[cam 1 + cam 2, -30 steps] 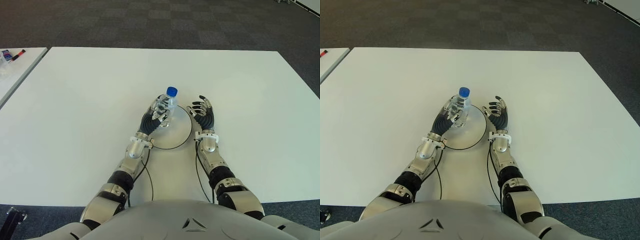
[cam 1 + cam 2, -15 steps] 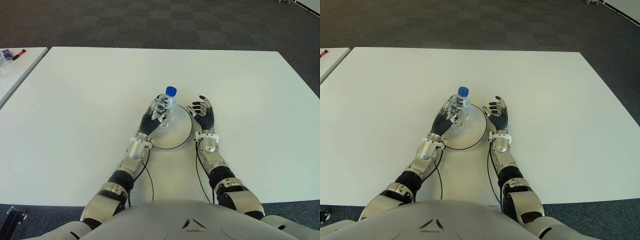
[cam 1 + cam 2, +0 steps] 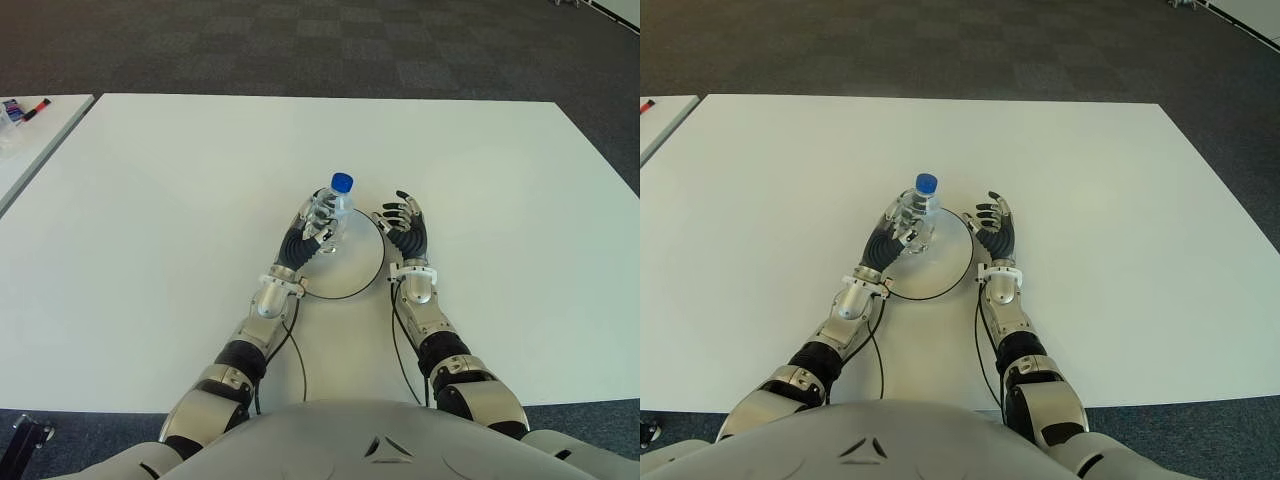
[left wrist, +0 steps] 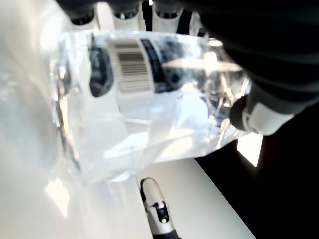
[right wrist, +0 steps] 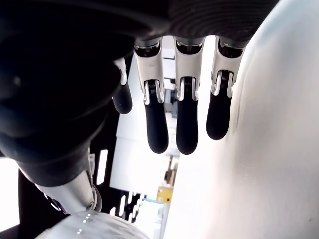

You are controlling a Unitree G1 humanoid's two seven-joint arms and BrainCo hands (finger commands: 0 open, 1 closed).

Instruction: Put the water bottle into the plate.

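Note:
A clear water bottle (image 3: pixel 337 207) with a blue cap stands upright over the far left part of the white, dark-rimmed plate (image 3: pixel 362 270) near the table's front middle. My left hand (image 3: pixel 312 228) is curled around the bottle's body; in the left wrist view the label and barcode of the bottle (image 4: pixel 149 94) fill the picture between the fingers. My right hand (image 3: pixel 403 226) shows just right of the plate's rim, fingers extended and holding nothing, as the right wrist view shows its fingers (image 5: pixel 179 114) straight.
The white table (image 3: pixel 150 200) stretches wide on both sides. A second white table (image 3: pixel 30 130) stands at the far left with small items on it. Dark carpet lies beyond the far edge.
The bottle and my left hand have shifted very slightly; otherwise nothing has visibly moved.

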